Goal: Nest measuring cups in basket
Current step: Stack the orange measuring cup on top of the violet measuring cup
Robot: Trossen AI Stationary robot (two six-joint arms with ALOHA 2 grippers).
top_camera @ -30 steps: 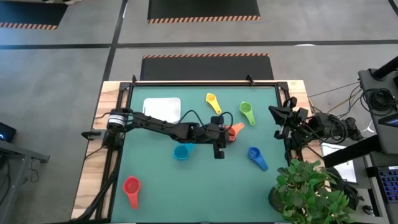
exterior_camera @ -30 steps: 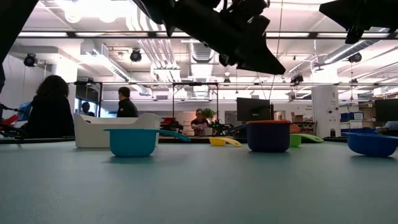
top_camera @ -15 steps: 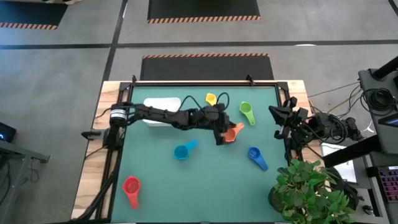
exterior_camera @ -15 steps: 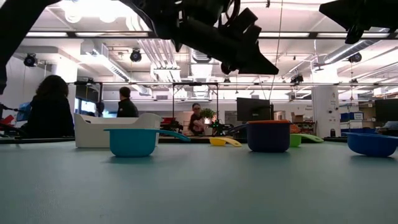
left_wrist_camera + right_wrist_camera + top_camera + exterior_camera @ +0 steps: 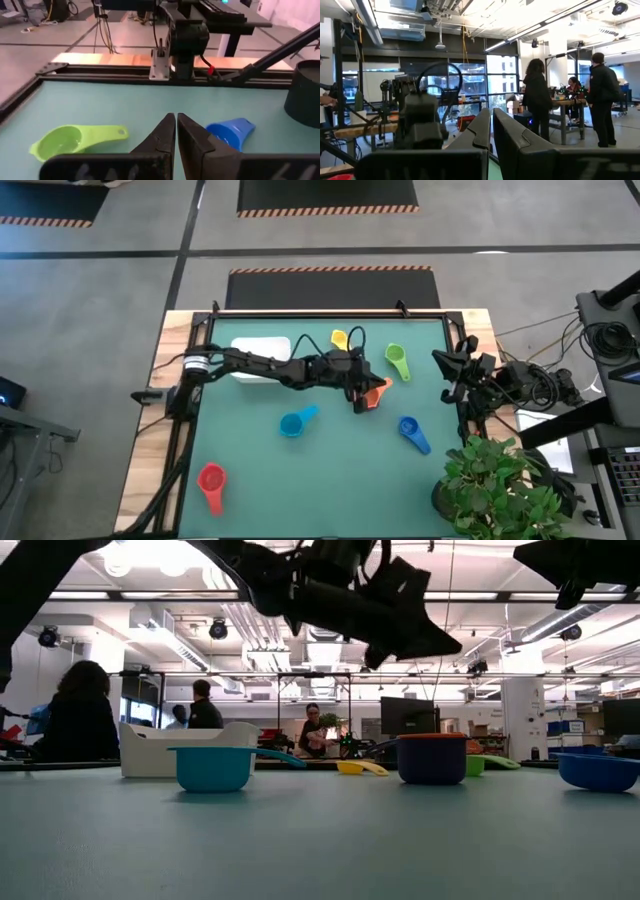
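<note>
Left claw (image 5: 361,404) together, empty, above orange cup (image 5: 377,391); cup handle points away from basket (image 5: 262,351). Right claw together, parked at worktop edge.

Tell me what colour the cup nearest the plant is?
Dark blue. The cup lies near the plant, clearest in the high view.

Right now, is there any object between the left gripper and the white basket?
Nothing visible does. The left gripper hangs with shut fingers above the orange cup; the mat toward the basket is bare, though the left arm itself covers part of it. The light blue cup lies off that line.
</note>
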